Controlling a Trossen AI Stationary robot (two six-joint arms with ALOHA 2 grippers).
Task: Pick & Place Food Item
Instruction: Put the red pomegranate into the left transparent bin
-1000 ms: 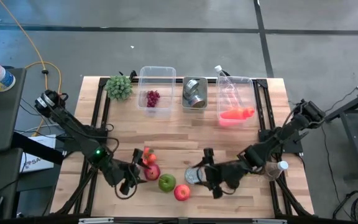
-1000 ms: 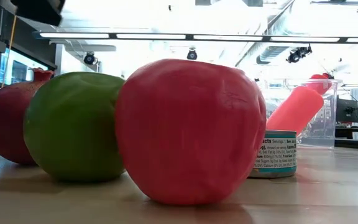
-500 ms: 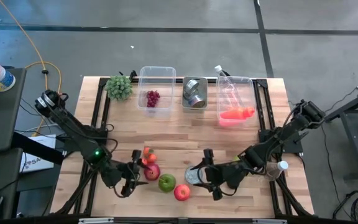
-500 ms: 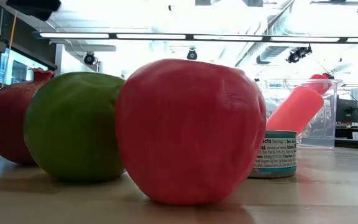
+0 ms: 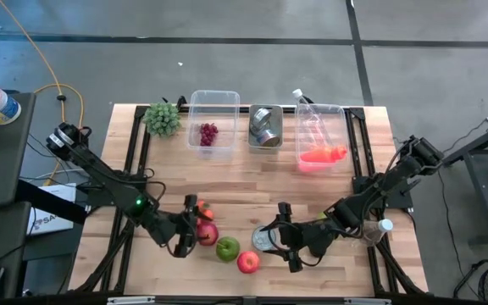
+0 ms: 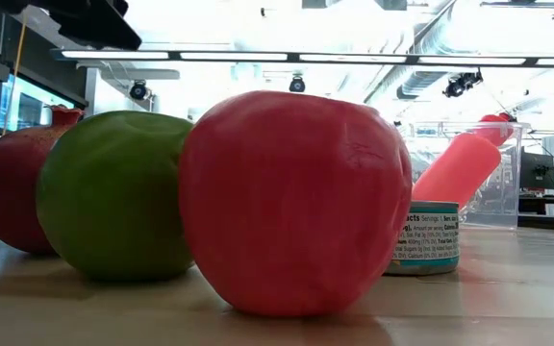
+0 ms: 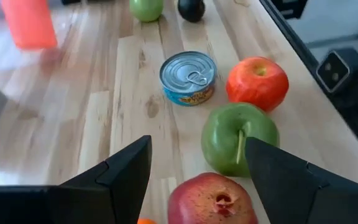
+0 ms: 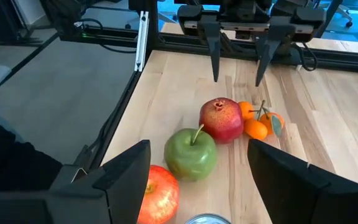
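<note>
A light wooden slatted surface (image 5: pixel 244 182) framed by black rails is shown, set on a grey concrete floor (image 5: pixel 227 59). Along its far edge an artificial green plant (image 5: pixel 163 118), a clear bin with grapes (image 5: pixel 211 127), a bin with a metal cup (image 5: pixel 266 126) and a bin with an orange bottle (image 5: pixel 318 146) are lined up. Near the front edge a pomegranate (image 5: pixel 207 233), a green apple (image 5: pixel 227 248), a red apple (image 5: pixel 247 262), small oranges (image 5: pixel 203 213) and a tuna can (image 5: pixel 264 241) are grouped. The left pincer (image 5: pixel 185 227) is held with fingers apart just beside the pomegranate, gripping nothing. The right pincer (image 5: pixel 284 237) is positioned with fingers apart beside the can, empty. Ceiling strip lights (image 6: pixel 287 56) are seen in the low view.
</note>
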